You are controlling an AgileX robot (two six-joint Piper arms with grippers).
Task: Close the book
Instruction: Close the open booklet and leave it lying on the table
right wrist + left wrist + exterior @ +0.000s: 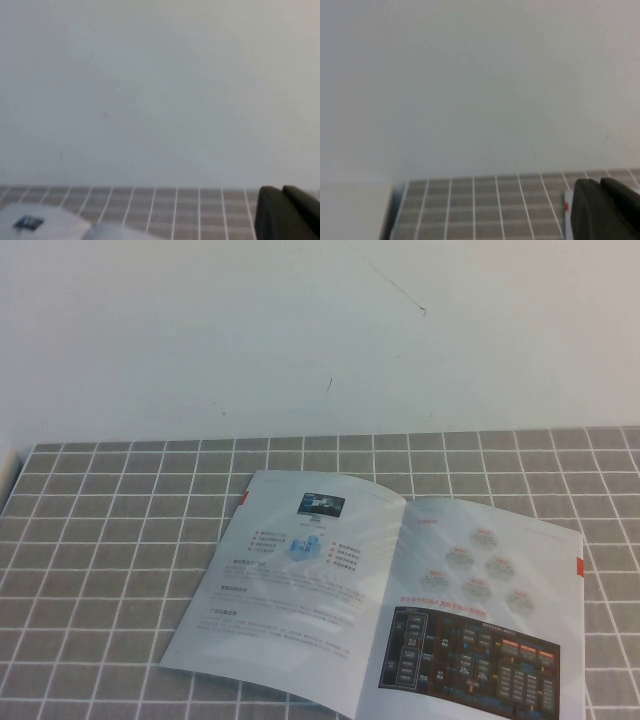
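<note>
A: Start with the left jaws. What are they doing?

B: Only a dark part of them shows at the edge of the left wrist view, so I cannot tell whether they are open or closed. Nothing I can see is in them. They hang above the desk (470, 200), facing the wall (470, 75).

A: And the right jaws?

B: Much the same: a dark part at the edge of the right wrist view, opening unreadable, nothing visibly held. Neither arm shows in the high view, so both sit back from the work.

A: Where's the book?

B: The book (390, 610) lies open and flat in the lower middle of the high view, running off the bottom edge at the lower right. The left page (290, 580) has a small picture and text. The right page (490, 590) has round diagrams and a dark chart. The fold (395, 590) runs between them. The desk (100, 570) under it has a grey grid cloth.

A: So closing hasn't begun. How should it go?

B: I'd take one page by its outer edge. The lower edge of the left page looks slightly lifted, which makes an easy way in. Carry it in an arc over the fold, not straight across, because thin glossy paper will probably flop or buckle. The other jaws could press on the right page so the book doesn't skid.
</note>
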